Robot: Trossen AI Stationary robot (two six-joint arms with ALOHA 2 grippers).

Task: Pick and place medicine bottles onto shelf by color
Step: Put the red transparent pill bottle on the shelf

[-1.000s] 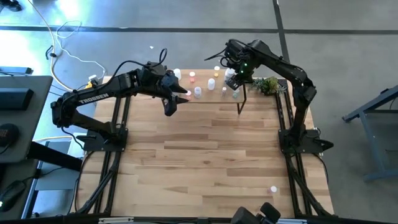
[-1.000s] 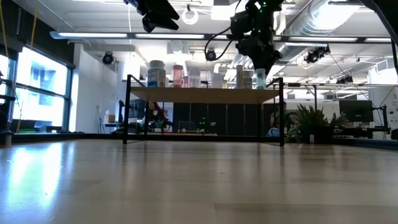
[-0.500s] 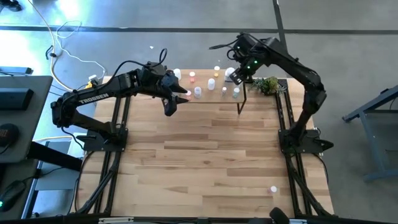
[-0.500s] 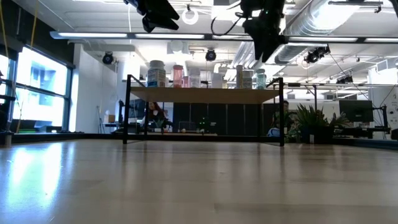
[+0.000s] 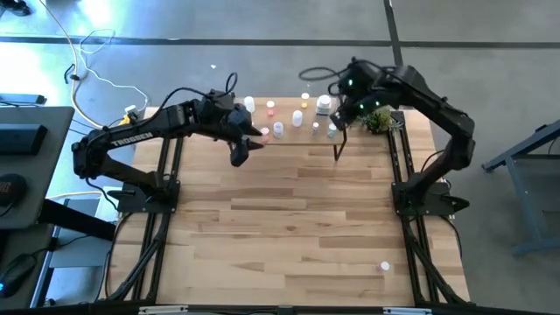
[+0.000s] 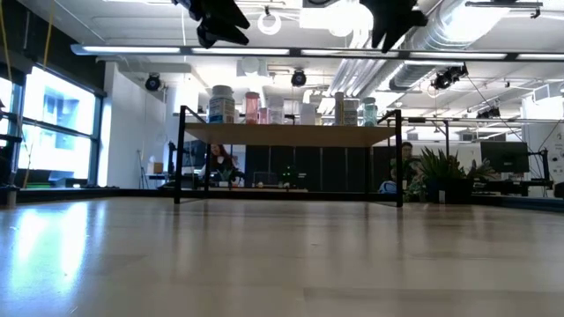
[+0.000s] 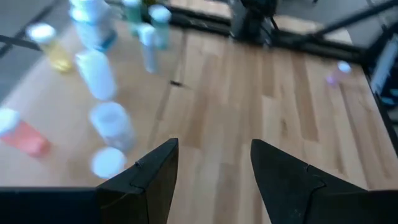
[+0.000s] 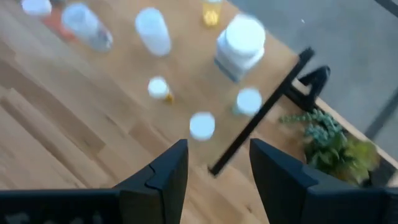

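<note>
Both jaws apart, empty: left gripper and right gripper hang over the shelf at the desk's 12 o'clock. Most medicine bottles shelved. One stray bottle at 5 o'clock looks like the next pickup.

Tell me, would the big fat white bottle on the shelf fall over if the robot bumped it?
Probably not easily. The big white bottle looks wide and squat, so it likely stands steadier than the thin bottles beside it. It looks like plastic, so probably light, and a hard push might slide it along the smooth wooden shelf.
</note>
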